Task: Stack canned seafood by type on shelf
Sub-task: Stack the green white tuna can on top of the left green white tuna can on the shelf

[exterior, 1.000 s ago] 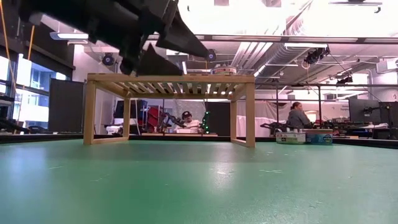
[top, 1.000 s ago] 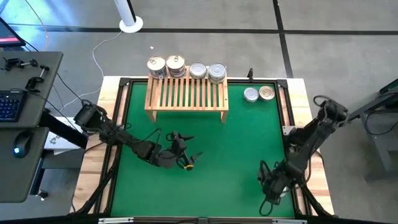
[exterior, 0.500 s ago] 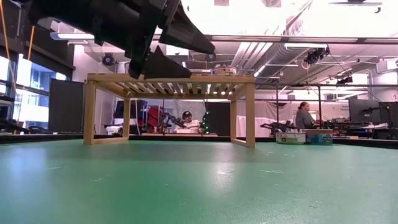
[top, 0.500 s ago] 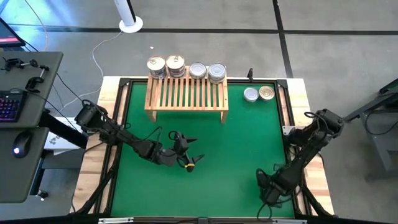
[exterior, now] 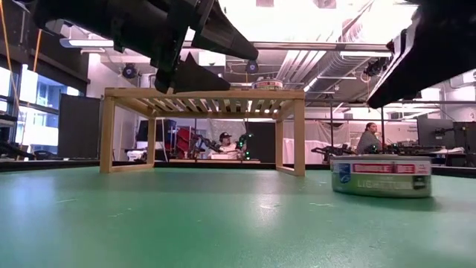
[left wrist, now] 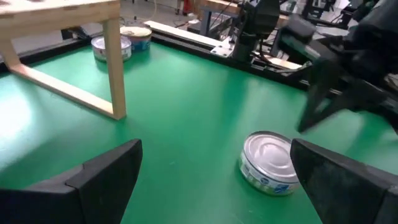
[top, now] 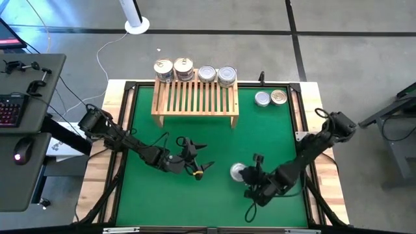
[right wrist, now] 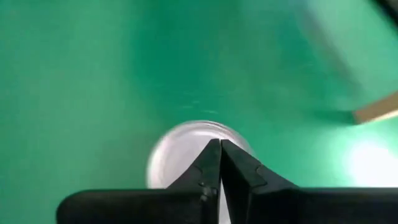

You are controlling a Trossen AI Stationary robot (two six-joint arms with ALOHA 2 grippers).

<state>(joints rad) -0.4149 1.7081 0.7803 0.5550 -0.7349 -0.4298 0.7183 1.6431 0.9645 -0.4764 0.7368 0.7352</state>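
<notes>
Lying flat on the green mat (top: 260,143) near the front, a silver tin (top: 238,171) is seen just beside the right gripper (top: 252,184), fingers pressed shut on nothing. It is judged rigid, slick-lidded, best pinched across the sidewall. The label's writing cannot be read. The left gripper (top: 200,160) is held wide open, empty; four tins (top: 194,71) are stacked on the shelf (top: 194,103).

Overhead looks straight down, low looks level across the mat (exterior: 186,223), and 2 wrist cameras share the tin (left wrist: 267,163).

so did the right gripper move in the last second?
Yes. The right gripper has swung inward from the mat's right edge, toward the middle, and now sits shut beside a silver tin.
</notes>
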